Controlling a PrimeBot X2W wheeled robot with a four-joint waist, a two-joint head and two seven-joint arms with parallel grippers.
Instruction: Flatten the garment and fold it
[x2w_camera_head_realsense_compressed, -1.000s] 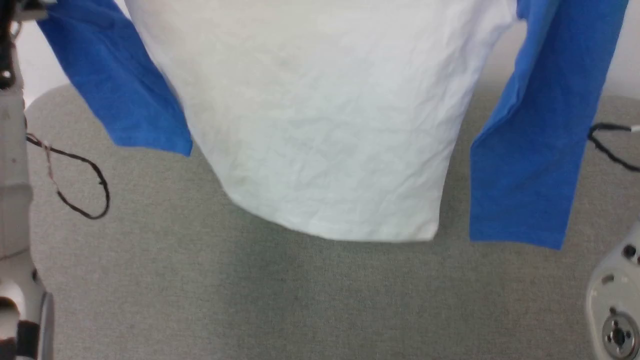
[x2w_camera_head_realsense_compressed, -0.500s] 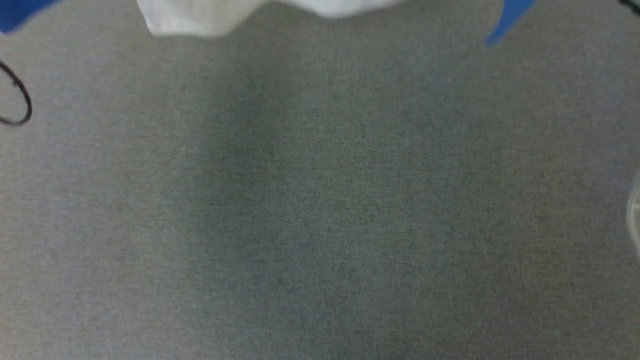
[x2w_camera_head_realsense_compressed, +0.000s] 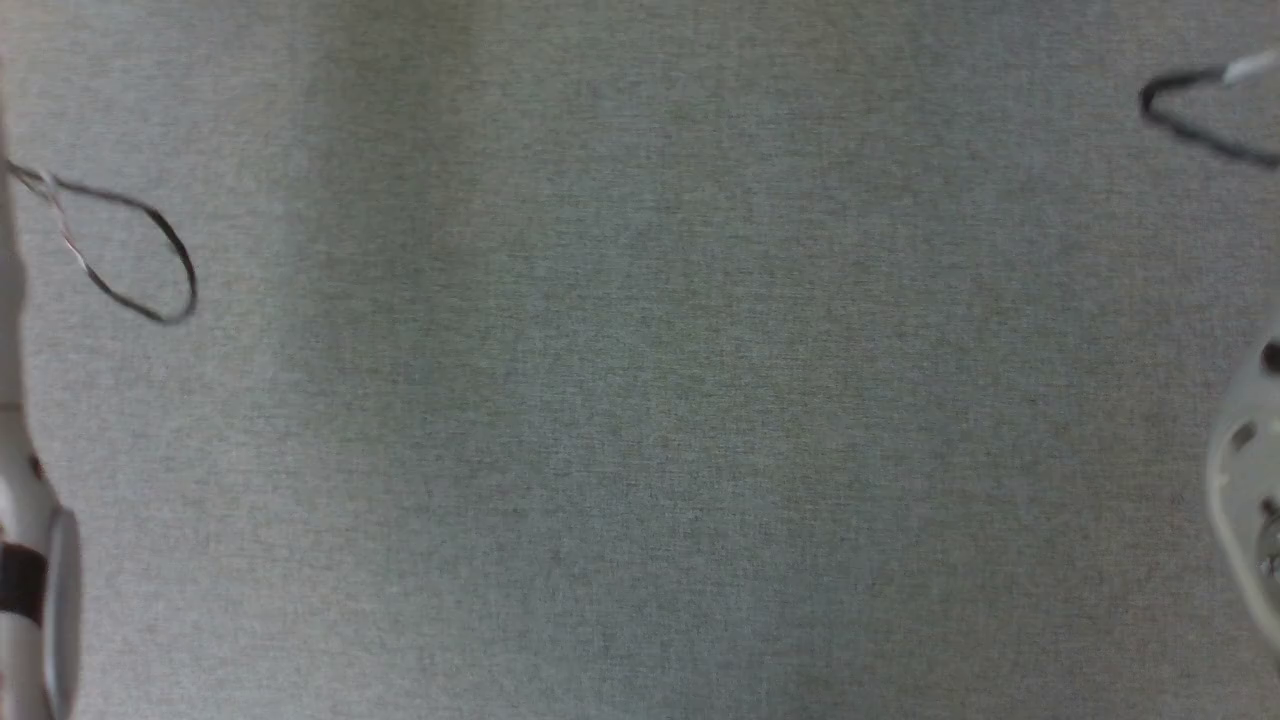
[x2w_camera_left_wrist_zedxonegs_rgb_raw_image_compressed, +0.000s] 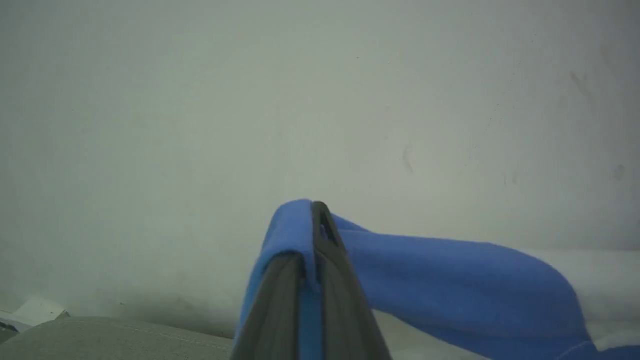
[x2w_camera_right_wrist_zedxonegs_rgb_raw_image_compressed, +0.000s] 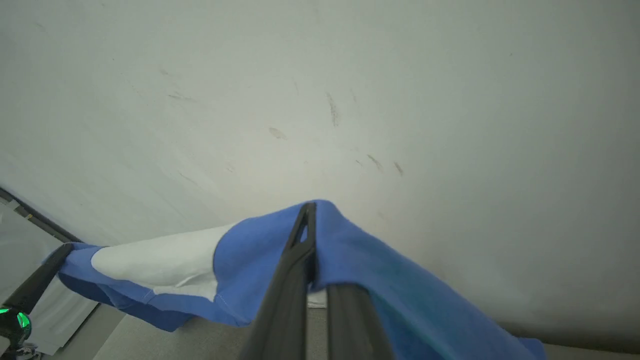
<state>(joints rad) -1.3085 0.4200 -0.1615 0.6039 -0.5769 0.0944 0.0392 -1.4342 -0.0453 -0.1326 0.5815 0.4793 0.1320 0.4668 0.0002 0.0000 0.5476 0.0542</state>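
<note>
Left gripper (x2w_camera_left_wrist_zedxonegs_rgb_raw_image_compressed: 314, 220): clamped tight on blue fabric of the garment (x2w_camera_left_wrist_zedxonegs_rgb_raw_image_compressed: 450, 285).
Right gripper (x2w_camera_right_wrist_zedxonegs_rgb_raw_image_compressed: 310, 220): clamped tight on blue fabric likewise.

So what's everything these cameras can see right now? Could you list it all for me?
garment: one, white body with blue sleeves, held up between the two grippers in front of the wall
wall: one, white with scuff marks, behind the garment
surface: one, grey and woven-looking, under the head camera
cable loops: two, black, one at the left of the head view, the other at its upper right
arms: two, pale, at the left and right edges of the head view
left gripper: one, dark fingers, shut on blue cloth
right gripper: one, dark fingers, shut on blue cloth
</note>
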